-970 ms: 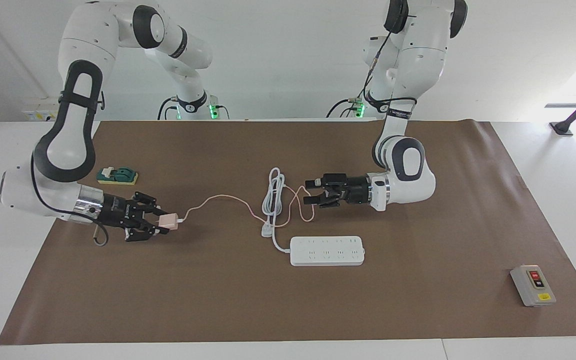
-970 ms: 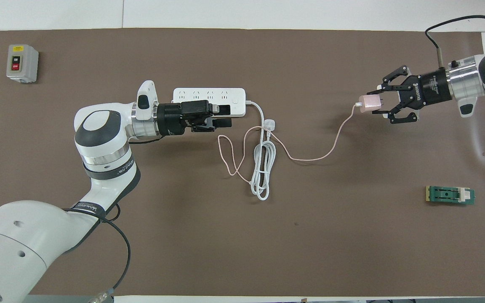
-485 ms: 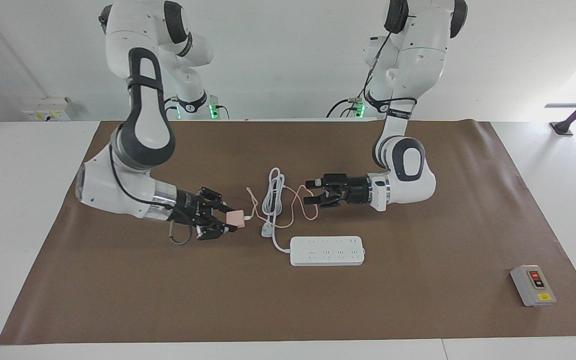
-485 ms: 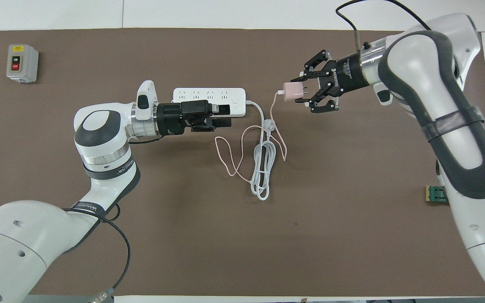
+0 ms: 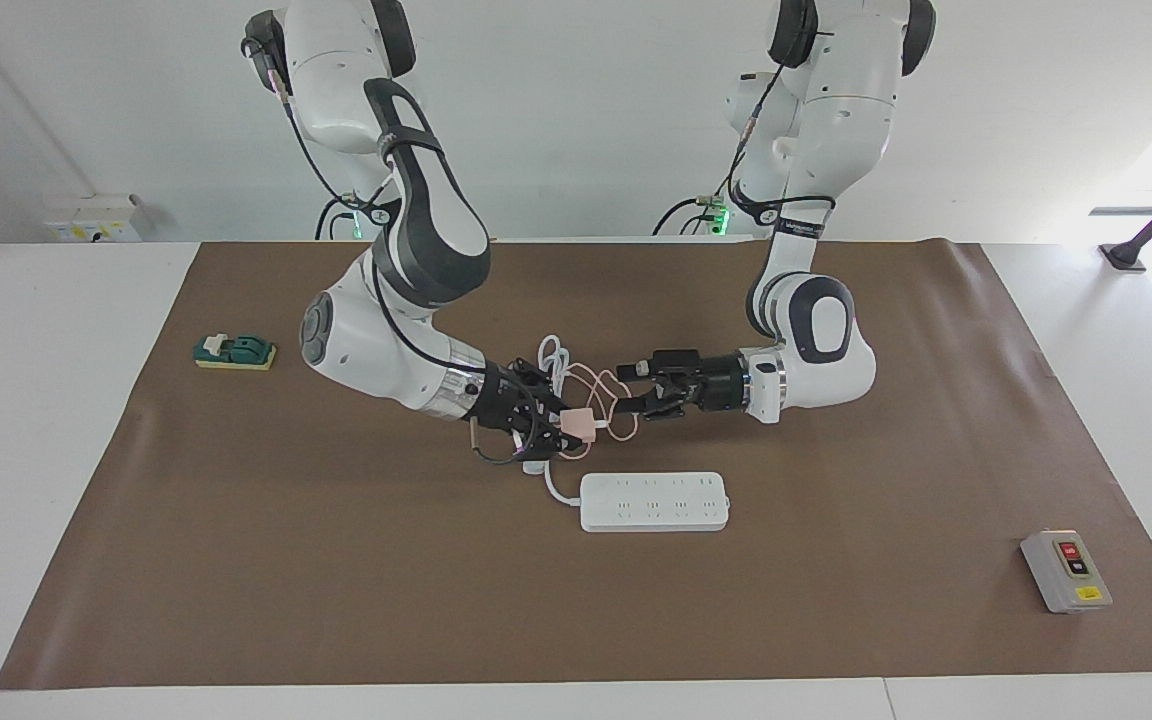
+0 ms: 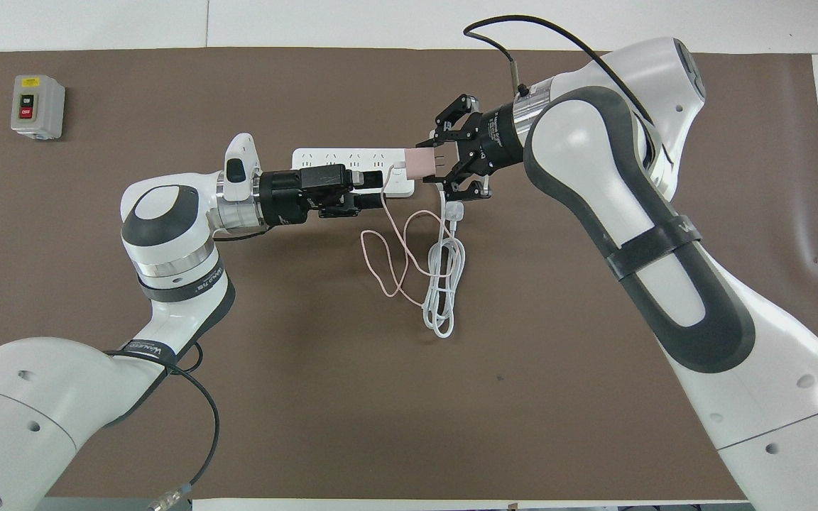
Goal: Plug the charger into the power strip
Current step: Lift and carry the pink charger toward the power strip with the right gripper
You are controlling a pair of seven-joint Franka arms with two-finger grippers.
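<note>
The charger (image 5: 583, 425), a small pink cube, is held in my right gripper (image 5: 572, 424), which is shut on it. In the overhead view the charger (image 6: 421, 163) and right gripper (image 6: 433, 164) are over the cord end of the power strip (image 6: 341, 155). The facing view shows the charger still up in the air above the strip (image 5: 654, 502). Its thin pink cable (image 6: 383, 264) loops on the mat. My left gripper (image 5: 628, 391) is open and empty, raised over the strip's robot-side edge (image 6: 373, 194), fingertips close to the cable.
The strip's thick white cord lies coiled (image 6: 444, 287) with its white three-pin plug (image 6: 456, 210) nearer the robots than the strip. A grey button box (image 5: 1066, 570) sits toward the left arm's end. A green block (image 5: 234, 351) lies toward the right arm's end.
My right arm has swung in from its end of the table, carrying the charger to the strip's cord end. The pink cable has bunched up. The left gripper has hardly moved.
</note>
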